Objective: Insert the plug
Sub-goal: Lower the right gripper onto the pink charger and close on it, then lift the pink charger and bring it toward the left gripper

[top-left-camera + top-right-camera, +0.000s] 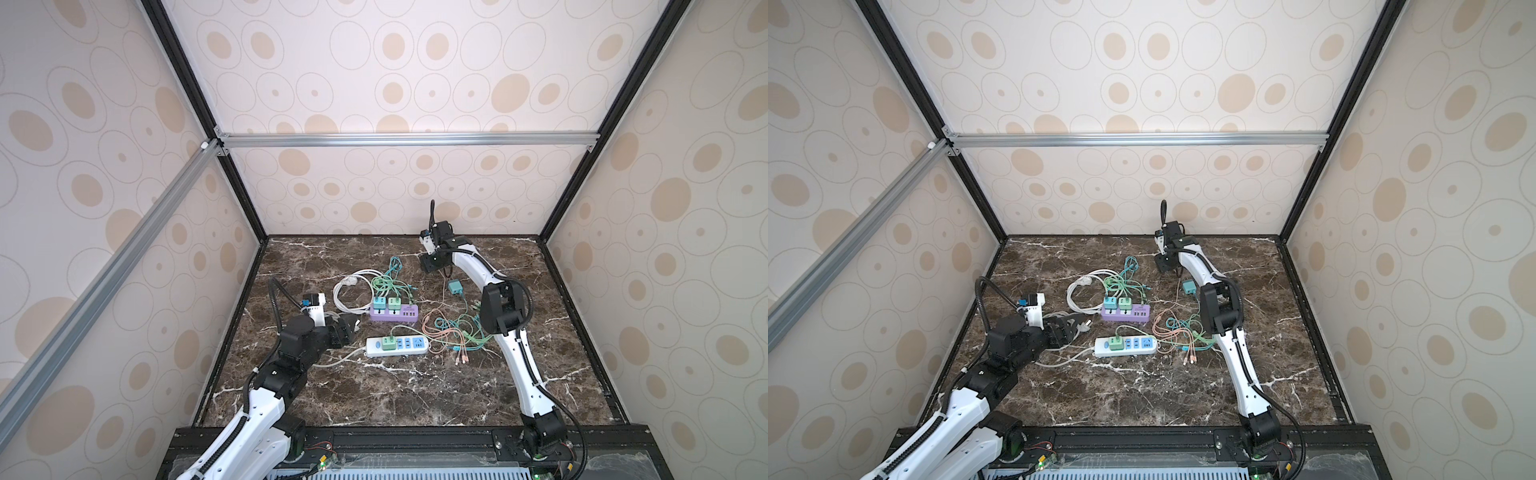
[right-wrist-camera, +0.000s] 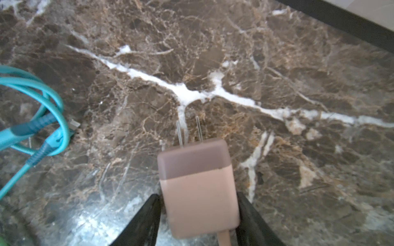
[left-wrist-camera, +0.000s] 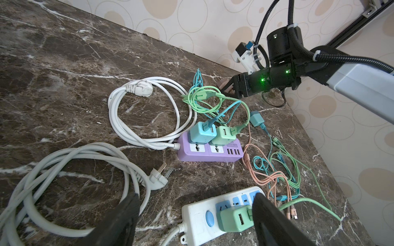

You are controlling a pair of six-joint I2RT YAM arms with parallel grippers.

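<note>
A pink plug [image 2: 198, 191] with two metal prongs sits between the fingers of my right gripper [image 2: 198, 213], which is closing on it low over the marble near the back wall [image 1: 430, 266]. A thin pink cable leaves the plug's rear. The purple power strip [image 1: 394, 312] carries a blue and a green adapter. The white power strip [image 1: 397, 346] carries a green adapter [image 3: 235, 217]. My left gripper [image 3: 195, 198] stands open beside the white strip's switch end, with nothing between its fingers.
A loose teal adapter [image 1: 455, 286] lies right of the purple strip. Tangled green, teal and pink cables [image 1: 453, 332] spread beside the right arm. Two coiled white cords [image 3: 119, 119] with three-prong plugs [image 3: 157, 176] lie left of the strips. Walls enclose the marble table [image 1: 415, 395].
</note>
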